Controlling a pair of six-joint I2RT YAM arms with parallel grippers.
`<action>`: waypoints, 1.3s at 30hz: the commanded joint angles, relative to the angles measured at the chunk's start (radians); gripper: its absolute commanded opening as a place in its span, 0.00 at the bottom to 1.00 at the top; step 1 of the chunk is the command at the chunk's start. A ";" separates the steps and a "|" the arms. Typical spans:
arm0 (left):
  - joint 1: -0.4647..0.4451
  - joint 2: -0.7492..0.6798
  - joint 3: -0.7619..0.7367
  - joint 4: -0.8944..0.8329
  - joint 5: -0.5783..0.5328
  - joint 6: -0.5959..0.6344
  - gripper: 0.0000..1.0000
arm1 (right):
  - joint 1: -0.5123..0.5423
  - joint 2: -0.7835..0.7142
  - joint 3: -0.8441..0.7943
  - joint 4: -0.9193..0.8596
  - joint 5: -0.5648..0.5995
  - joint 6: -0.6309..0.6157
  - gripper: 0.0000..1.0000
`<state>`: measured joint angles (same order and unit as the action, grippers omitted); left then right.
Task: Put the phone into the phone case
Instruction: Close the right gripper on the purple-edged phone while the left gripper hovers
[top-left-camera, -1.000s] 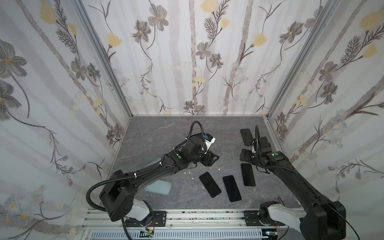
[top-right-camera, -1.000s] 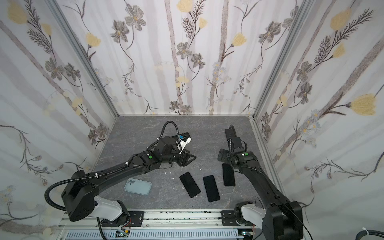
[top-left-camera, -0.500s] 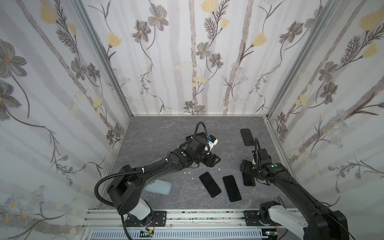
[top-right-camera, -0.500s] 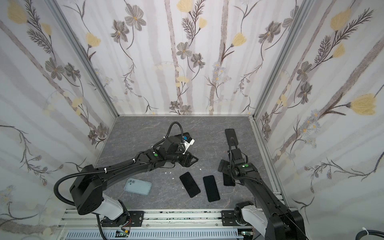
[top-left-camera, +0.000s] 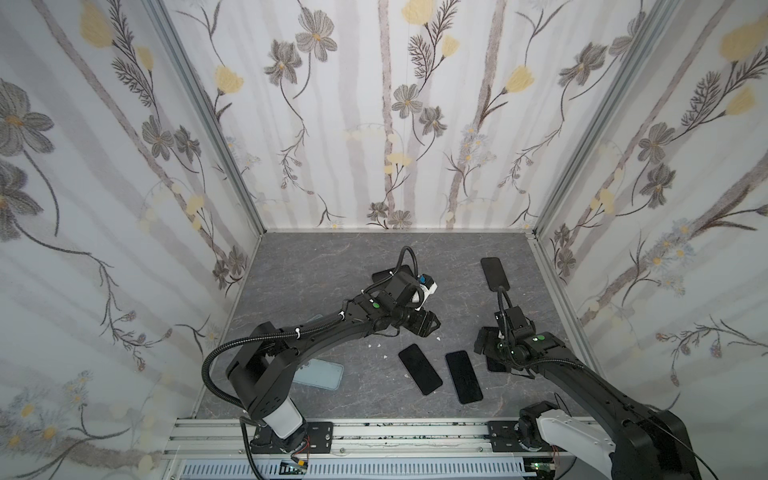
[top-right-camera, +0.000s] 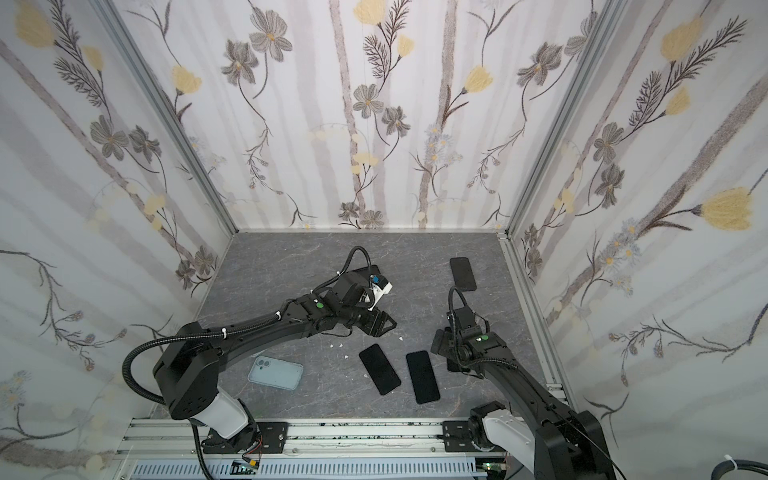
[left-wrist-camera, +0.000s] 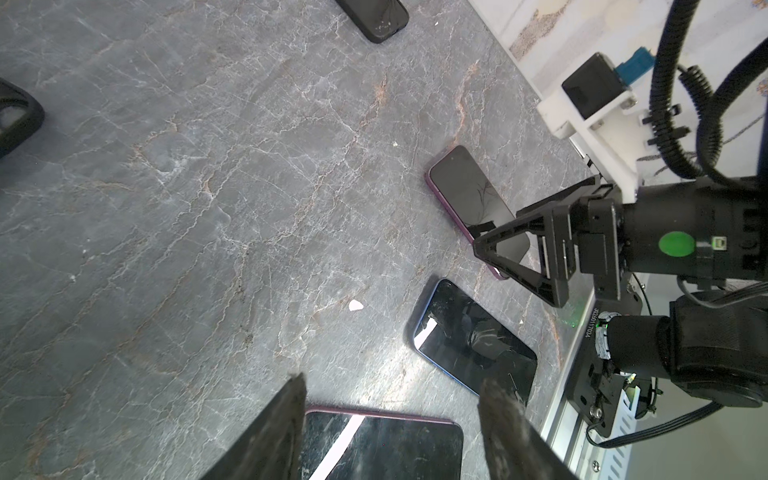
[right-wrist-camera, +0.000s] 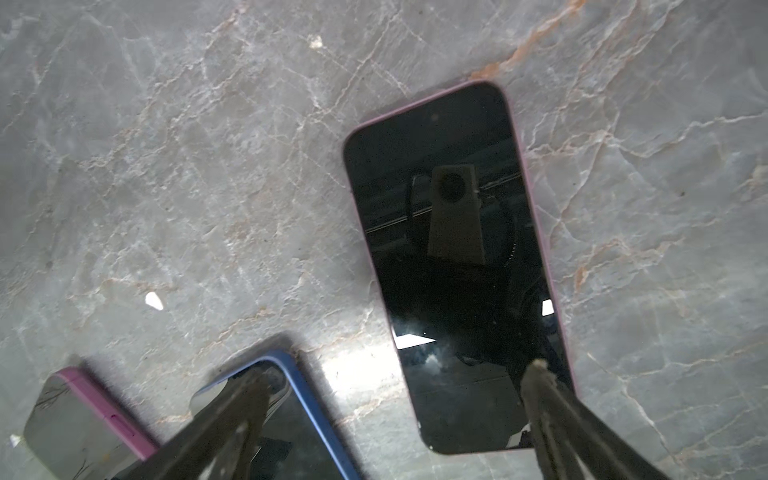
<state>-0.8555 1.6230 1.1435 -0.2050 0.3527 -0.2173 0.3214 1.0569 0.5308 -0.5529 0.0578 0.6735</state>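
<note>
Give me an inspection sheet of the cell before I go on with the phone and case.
Surface: grey marbled table, flat.
Job's things: left phone, middle phone and pink-edged phone in a front row, screens up; far phone back right; light blue case front left, contents unclear.
Clutter: white flecks scattered mid-table.
Grippers: left gripper open, empty, by the left phone; right gripper open, fingers low over the pink-edged phone, not gripping.
Cables: left wrist cable and right wrist cable arch clear of the phones.
Surroundings: floral walls on three sides; rail in front.
</note>
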 joint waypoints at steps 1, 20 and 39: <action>0.001 0.000 0.013 -0.007 0.010 -0.010 0.66 | 0.002 0.029 0.009 0.010 0.065 0.051 0.98; 0.000 -0.018 0.015 -0.019 -0.009 0.004 0.68 | -0.019 0.169 0.013 0.032 0.125 0.078 1.00; 0.000 -0.034 0.013 -0.017 -0.007 0.004 0.68 | 0.042 0.209 -0.016 0.119 -0.049 0.045 0.81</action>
<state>-0.8555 1.5940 1.1488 -0.2241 0.3443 -0.2161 0.3401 1.2415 0.5163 -0.4664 0.1741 0.7052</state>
